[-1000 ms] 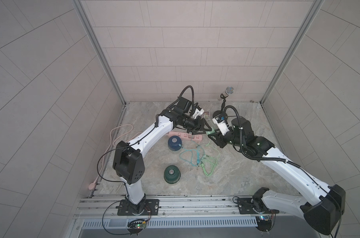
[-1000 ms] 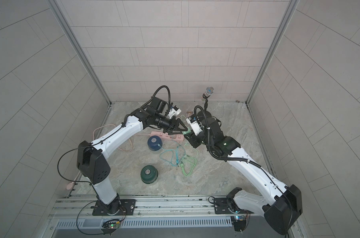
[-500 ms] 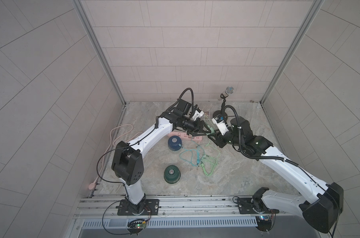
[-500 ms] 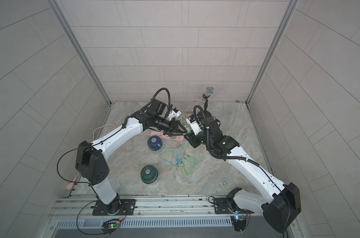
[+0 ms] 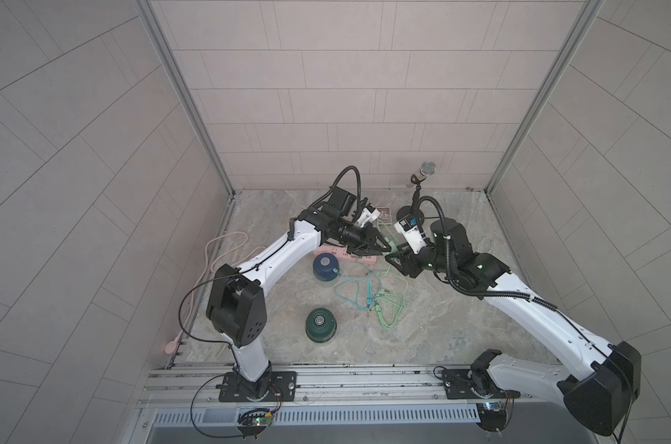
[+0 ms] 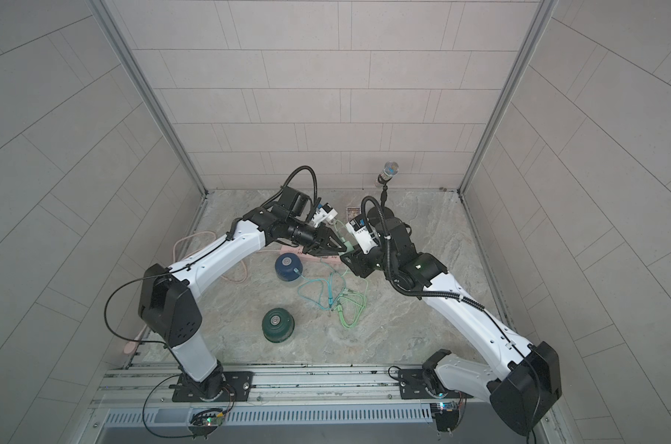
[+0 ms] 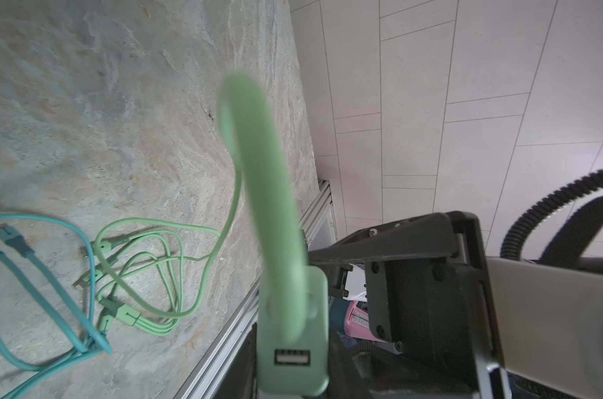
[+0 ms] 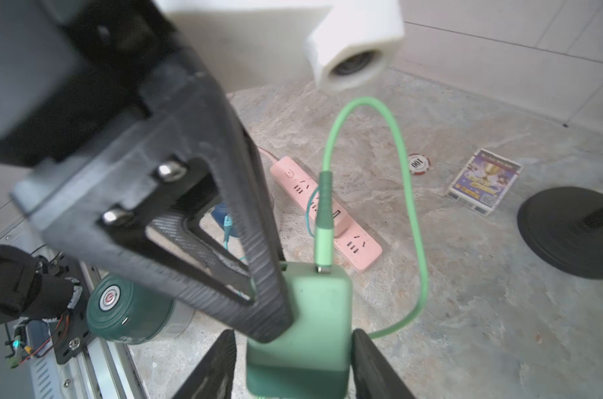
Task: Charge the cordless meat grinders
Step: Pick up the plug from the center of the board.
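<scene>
One blue grinder [image 5: 326, 267] is being left beside the pink power strip [image 5: 366, 260], and one green grinder farther from it. Above it, one green adapter [image 8: 313, 311] is being released by the right gripper [image 8: 293, 340], and the left gripper [image 5: 380, 248] is being brought closer than before, its grip unclear.

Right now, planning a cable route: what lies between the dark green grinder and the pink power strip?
The dark blue grinder, next to the strip; also the teal cable, in both top views.

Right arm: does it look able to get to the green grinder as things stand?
Probably yes. The green grinder stands alone on bare table, and the right gripper sits open around the adapter the left gripper grips.
</scene>
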Controlling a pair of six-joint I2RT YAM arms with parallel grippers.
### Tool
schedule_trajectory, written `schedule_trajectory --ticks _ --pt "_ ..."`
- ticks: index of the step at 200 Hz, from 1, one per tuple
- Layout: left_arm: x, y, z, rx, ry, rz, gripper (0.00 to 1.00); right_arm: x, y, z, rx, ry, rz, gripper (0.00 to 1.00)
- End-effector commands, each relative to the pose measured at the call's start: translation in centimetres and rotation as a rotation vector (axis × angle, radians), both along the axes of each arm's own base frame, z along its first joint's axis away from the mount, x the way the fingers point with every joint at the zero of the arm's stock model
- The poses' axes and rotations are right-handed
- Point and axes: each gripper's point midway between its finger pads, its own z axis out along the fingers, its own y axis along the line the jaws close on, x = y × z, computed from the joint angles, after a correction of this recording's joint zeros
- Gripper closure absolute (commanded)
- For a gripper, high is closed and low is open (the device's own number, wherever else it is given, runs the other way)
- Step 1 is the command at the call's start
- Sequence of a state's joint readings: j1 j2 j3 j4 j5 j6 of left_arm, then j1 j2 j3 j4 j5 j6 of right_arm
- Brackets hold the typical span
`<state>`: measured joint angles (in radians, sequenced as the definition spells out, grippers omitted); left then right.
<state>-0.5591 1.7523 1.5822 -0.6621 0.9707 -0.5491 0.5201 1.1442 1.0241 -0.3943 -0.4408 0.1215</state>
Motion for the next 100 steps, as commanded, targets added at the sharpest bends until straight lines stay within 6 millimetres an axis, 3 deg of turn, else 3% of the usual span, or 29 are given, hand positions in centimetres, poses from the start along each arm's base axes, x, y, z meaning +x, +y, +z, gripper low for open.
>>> schedule_trajectory --ticks 1,30,59,100 --pt "-0.2 2.1 -0.4 0.109 -0.091 -0.065 1.0 -2.0 0.0 1.2 -0.002 0.018 0.097 0.38" --pt "-1.3 3.2 -1.0 0.175 -0.144 -0.2 1.0 -3.1 -1.1 2.1 -0.016 0.056 0.151 0.36" --pt "-3.3 3.2 0.2 0.122 -0.232 -0.347 1.0 -3.8 -1.0 2.1 -0.03 0.081 0.218 0.36" --pt "-5.3 2.3 2.3 0.022 -0.294 -0.425 1.0 -4.4 0.0 2.4 -0.003 0.121 0.29 0.35"
